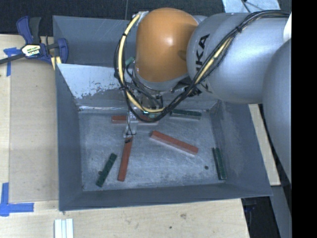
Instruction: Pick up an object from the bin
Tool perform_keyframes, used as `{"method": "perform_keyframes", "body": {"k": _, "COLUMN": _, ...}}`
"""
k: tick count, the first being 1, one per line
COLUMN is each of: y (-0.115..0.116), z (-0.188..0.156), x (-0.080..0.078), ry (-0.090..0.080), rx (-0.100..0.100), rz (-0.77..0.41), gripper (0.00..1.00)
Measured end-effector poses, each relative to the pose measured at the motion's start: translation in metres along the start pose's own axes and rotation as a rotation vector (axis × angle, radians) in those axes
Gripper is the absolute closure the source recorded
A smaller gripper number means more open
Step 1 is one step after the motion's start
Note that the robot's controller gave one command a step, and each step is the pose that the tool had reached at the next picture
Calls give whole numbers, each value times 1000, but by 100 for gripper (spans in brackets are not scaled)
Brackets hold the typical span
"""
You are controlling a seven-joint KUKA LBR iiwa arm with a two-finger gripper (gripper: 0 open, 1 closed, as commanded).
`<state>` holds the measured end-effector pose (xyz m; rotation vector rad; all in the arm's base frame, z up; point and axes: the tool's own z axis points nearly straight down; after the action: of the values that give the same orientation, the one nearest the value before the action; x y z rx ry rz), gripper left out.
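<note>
The pincer [130,132] hangs down under the orange cover [163,43] and its loop of cables [120,58], roughly mid-bin and a bit toward the back. Honestly can't tell from this angle if it's wide or narrow. Its tip sits right at the upper end of a long red-brown stick [124,162], which lies on the floor running toward the near wall at a slight slant. Whether they're actually touching, no idea. Near that stick's lower end, on the left but apart from it, is a short dark green stick [106,170]. Just left of the pincer there's a small red-brown piece [118,119]. Off to the right a flat reddish bar [174,143] lies on a diagonal, a dark green strip [186,114] runs along the back wall, and another green rod [218,163] sits by the right wall of the grey bin [69,148].
</note>
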<state>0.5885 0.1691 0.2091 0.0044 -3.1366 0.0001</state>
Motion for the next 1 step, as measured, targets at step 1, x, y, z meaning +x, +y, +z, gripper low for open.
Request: {"method": "perform_keyframes", "body": {"k": 1, "y": 22, "z": -8, "x": 4, "ry": -10, "rx": -3, "rz": 10, "gripper": 0}}
